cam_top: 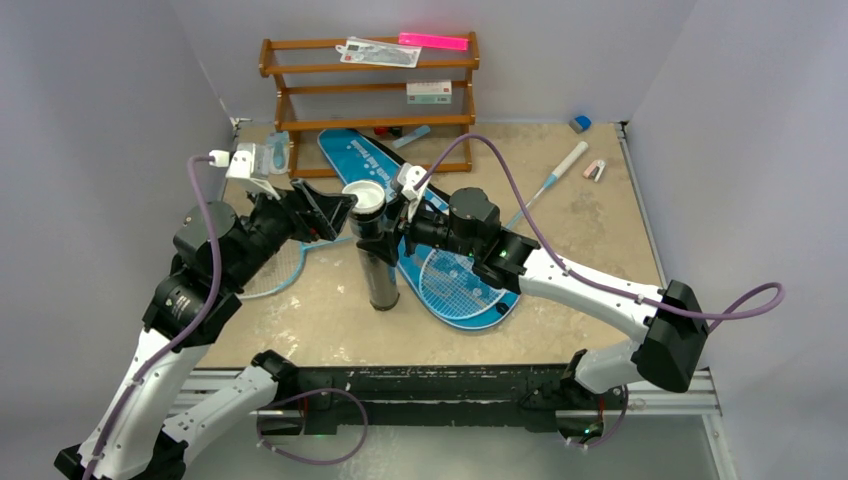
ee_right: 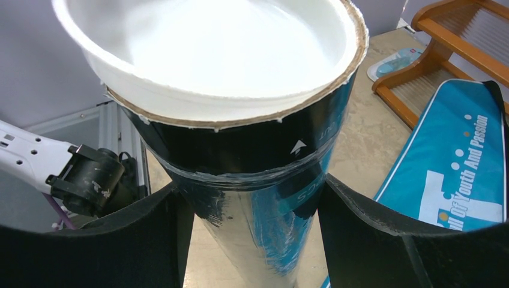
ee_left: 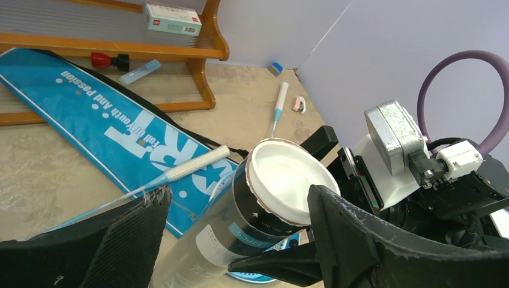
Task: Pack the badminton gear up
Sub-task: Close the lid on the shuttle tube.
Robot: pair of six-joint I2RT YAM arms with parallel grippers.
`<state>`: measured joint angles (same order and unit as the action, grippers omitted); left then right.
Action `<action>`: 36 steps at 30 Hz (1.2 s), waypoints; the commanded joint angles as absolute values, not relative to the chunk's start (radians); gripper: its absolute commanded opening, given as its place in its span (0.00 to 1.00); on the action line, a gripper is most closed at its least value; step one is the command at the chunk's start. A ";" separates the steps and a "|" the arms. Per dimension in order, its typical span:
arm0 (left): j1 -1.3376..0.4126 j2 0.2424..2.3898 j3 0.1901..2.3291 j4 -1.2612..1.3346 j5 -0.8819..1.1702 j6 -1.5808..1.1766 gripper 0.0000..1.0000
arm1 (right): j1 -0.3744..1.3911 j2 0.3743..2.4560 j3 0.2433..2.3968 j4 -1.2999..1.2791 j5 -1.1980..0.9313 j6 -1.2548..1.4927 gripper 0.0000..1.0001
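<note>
Black fingers (ee_right: 144, 240) of the right gripper (ee_right: 255, 207) squeeze the black tube (ee_right: 258, 156) from both sides, a little below its white top (ee_right: 228, 54). The tube stands up on the table (cam_top: 590, 260). The left gripper (cam_top: 338, 212) is spread wide and holds nothing. The top of the tube sits just in front of its fingers. Beside the tube the blue bag (cam_top: 350, 150) lies flat. One light-blue racket (cam_top: 460, 285) rests on the bag's wide end. The other racket (cam_top: 272, 275) lies on the table under the left arm. At the back stands the brown rack (cam_top: 370, 92).
</note>
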<state>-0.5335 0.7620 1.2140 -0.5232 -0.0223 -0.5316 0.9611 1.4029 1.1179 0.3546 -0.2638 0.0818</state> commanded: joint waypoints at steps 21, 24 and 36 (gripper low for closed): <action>-0.535 0.760 1.162 -0.592 -0.005 -0.518 0.80 | 0.964 1.365 1.218 0.297 -0.298 0.066 0.99; -0.535 0.755 1.156 -0.595 -0.005 -0.521 0.80 | 0.963 1.352 1.242 0.257 -0.306 0.066 0.99; -0.535 0.735 1.138 -0.608 0.018 -0.534 0.79 | 0.964 1.294 1.330 0.166 -0.295 0.075 0.99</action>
<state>-0.5335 0.7326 1.1725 -0.4942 0.0143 -0.5430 0.9615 1.3315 1.2678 0.1829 -0.2829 0.0780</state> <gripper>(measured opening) 0.794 0.987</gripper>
